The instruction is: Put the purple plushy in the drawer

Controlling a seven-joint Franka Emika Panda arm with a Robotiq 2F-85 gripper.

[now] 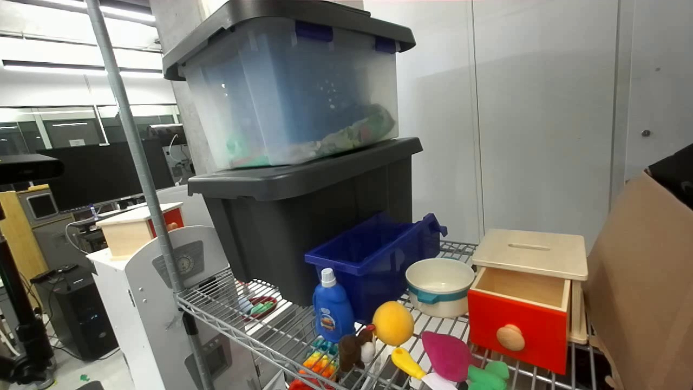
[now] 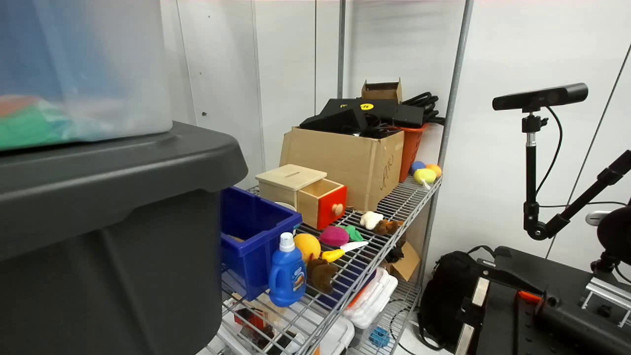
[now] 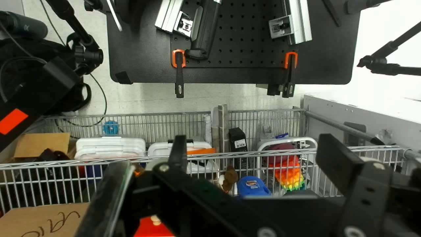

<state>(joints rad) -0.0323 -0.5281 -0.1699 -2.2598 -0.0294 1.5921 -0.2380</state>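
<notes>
The purple plushy (image 1: 447, 356), lying on the wire surface (image 1: 243, 336) in front of the pulled-out drawer (image 1: 517, 325) and just beside the green toy (image 1: 488, 376), should handle light and squashy, so I'd bring my widely spread fingers (image 3: 340, 161) around its plump middle, squeezing gently.

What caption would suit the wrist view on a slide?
Past the open end effector: wire shelving, a blue bottle, and the red-fronted drawer, its face partly hidden.
</notes>
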